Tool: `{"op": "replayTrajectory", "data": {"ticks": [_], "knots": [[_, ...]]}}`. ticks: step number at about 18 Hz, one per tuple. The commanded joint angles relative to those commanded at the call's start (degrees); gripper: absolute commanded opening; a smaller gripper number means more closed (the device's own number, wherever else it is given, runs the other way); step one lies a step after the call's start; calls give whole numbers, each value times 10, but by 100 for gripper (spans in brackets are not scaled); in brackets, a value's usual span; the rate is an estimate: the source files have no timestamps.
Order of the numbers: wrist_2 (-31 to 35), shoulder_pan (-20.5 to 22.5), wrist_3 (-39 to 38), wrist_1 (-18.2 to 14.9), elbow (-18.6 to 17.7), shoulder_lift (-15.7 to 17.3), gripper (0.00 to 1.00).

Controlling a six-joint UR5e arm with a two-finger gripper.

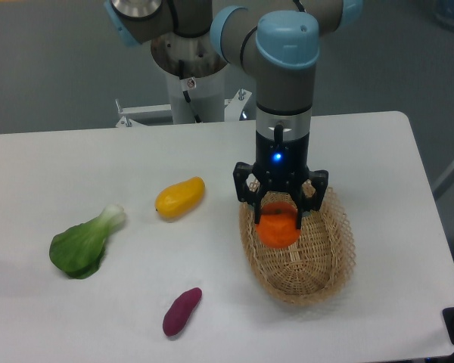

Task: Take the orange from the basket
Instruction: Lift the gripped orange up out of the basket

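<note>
1. The tabletop (212, 302) is white and carries every item; the arm's base is mounted beyond its far edge, at 12 o'clock.
2. The arm is posed with its wrist pointing down at a slant over the basket, an approach from above that is judged to suit fruit lying in a shallow container.
3. The basket (310, 283) is located on the tabletop at roughly 4 o'clock from centre. Its low woven wall leaves the contents reachable from above.
4. The hand (279, 219) is positioned over the basket's far-left portion. The dark fingers are seen on either side of the orange and appear closed against it; a grip on the fruit is judged to be in place.
5. The green leafy vegetable (83, 246) is lying at 9 o'clock, well apart from the basket.
6. The orange (278, 231) is held between the fingers, above the basket's inner floor at its far end. Whether it is touching the weave cannot be told.
7. The yellow fruit (180, 197) is lying near centre, to the left of the basket.
8. The purple sweet potato (181, 311) is lying at 7 o'clock, near the front edge.
</note>
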Motion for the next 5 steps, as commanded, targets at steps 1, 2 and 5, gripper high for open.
{"op": "replayTrajectory", "data": {"ticks": [1,2,5], "knots": [[0,0,0,0,0,0,60],[0,0,0,0,0,-1,60],[0,0,0,3,0,-2,60]]}}
